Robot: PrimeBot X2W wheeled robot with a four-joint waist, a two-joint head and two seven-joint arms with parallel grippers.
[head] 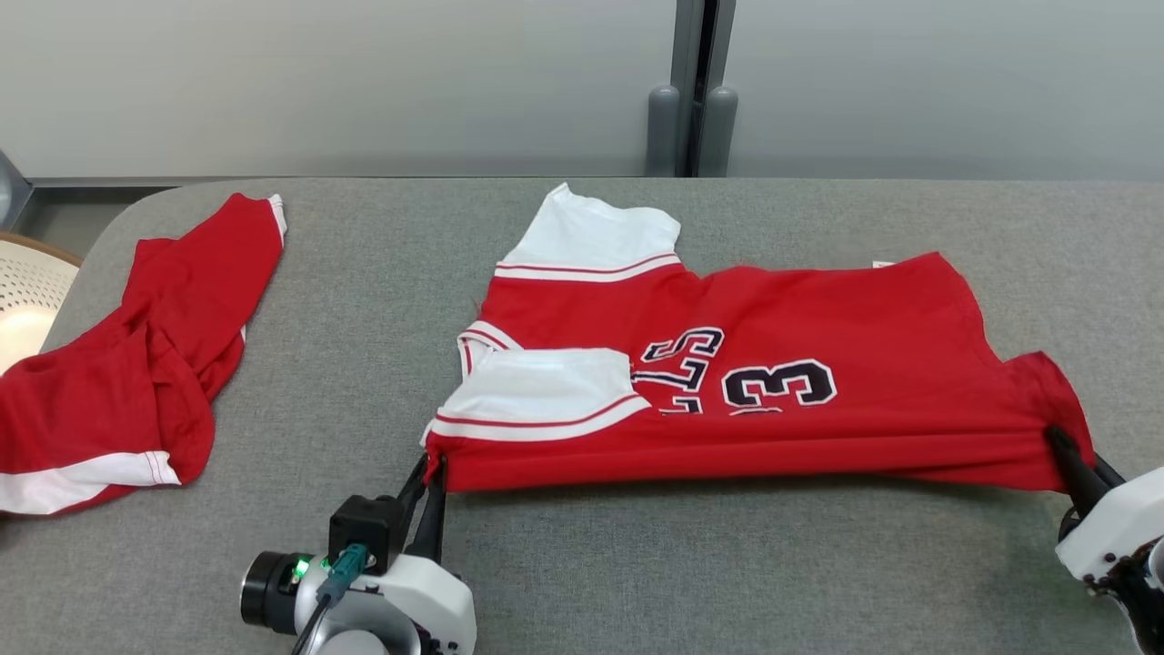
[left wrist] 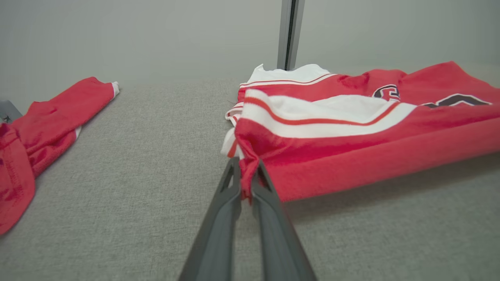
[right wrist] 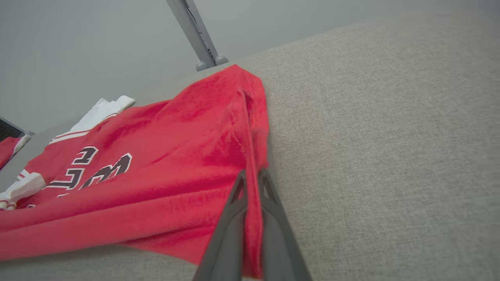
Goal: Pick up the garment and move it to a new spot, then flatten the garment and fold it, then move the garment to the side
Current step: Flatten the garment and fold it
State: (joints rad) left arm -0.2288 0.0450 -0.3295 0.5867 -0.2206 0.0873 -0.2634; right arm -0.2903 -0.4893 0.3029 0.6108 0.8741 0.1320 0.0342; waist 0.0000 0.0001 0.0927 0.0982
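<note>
The left gripper (left wrist: 247, 168) is pinched shut on the near left corner of the red jersey (head: 800, 382). A tuck of red cloth is caught between its two dark fingers, just below the white sleeve band. The right gripper (right wrist: 253, 176) is closed tight on the jersey's near right corner, with the hem running down between its fingers. Between the two grips the jersey's near edge is pulled into an almost straight line and raised a little, with a shadow under it on the grey table (head: 637, 573). The rest of the jersey lies flat, away from the grippers, with the number and lettering face up and the white sleeves toward the left. Well apart, at the far left, a second red garment (head: 136, 364) lies crumpled beside a pale perforated basket (head: 23, 291) at the table's edge
</note>
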